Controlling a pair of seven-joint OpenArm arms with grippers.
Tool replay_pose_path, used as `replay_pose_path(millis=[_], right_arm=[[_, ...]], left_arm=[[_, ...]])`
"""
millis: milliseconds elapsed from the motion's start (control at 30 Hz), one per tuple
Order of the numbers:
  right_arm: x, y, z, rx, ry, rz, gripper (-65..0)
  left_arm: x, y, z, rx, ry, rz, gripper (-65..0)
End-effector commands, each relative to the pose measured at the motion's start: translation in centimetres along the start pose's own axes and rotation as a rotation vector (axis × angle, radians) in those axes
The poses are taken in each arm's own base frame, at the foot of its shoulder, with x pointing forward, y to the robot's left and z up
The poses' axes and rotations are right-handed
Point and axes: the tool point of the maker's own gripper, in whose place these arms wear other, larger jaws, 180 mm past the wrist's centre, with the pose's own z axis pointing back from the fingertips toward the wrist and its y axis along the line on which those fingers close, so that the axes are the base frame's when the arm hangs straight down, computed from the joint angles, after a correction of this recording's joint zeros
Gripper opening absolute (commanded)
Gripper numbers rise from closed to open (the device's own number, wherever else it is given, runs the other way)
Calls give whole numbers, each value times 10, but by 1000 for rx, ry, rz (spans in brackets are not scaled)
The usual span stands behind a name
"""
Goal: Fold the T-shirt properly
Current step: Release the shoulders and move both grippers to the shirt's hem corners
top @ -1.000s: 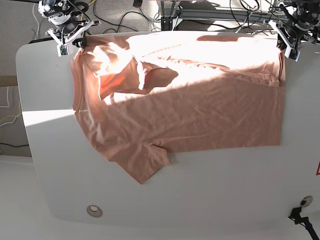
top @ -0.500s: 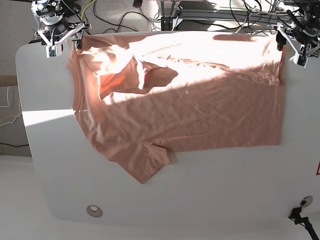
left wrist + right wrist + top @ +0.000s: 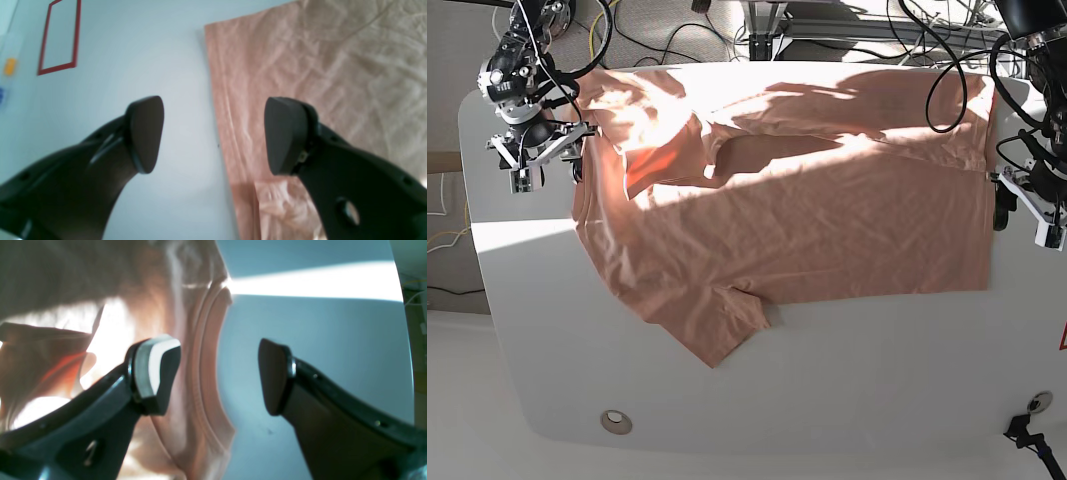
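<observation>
Both end effectors, left (image 3: 1019, 205) and right (image 3: 545, 160), gape wide and empty; the T-shirt (image 3: 807, 220) looks thin, floppy and light, so I'd pinch its hem and collar edges.

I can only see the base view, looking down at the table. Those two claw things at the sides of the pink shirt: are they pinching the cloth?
Observer: No. The left wrist view shows the left gripper wide open and holding nothing, with a straight edge of the T-shirt running beneath the gap.
Operator: And the other one?
Observer: The right gripper is open too, with the ribbed collar beneath it.
Operator: Anything else near them?
Observer: A red outlined rectangle is marked on the table beyond the left gripper.
</observation>
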Motion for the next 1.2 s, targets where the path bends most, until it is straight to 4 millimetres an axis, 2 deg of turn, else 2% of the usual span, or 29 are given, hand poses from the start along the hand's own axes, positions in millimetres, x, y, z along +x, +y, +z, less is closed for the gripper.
replay_pose_path(millis=[0,100,200,300,400,500,600,867,1000,1100,1167], right_arm=[[19,-6,-2,-9,-50,4,-259],[37,-8,-14,-7,-77,-16,-259],[45,-10,-25,-1,-87,-39,-259],[42,-3,-37,28,-69,-49,-259],[38,3,-44,57,-43,-21,-259],[33,6,-47,67,-29,-25,-259],[33,6,-47,67,-29,-25,-259],[33,5,-47,67,-28,-21,-259],[32,6,-47,69,-27,-23,-259],[33,7,-47,69,-29,-24,-259],[32,7,-47,69,-28,-25,-259]], left_arm=[[6,19,-10,32,-12,31,-223],[15,35,-33,68,12,38,-223],[19,43,-55,61,29,91,-216],[25,49,-76,44,42,164,-179],[23,43,-97,1,77,216,-171],[25,28,-116,-45,77,221,-171],[15,16,-131,-80,107,245,-171],[-3,12,-151,-92,106,361,-171],[-6,-5,-160,-127,126,316,-171],[-8,-7,-161,-132,131,322,-171],[-5,-20,-164,-154,127,326,-171]])
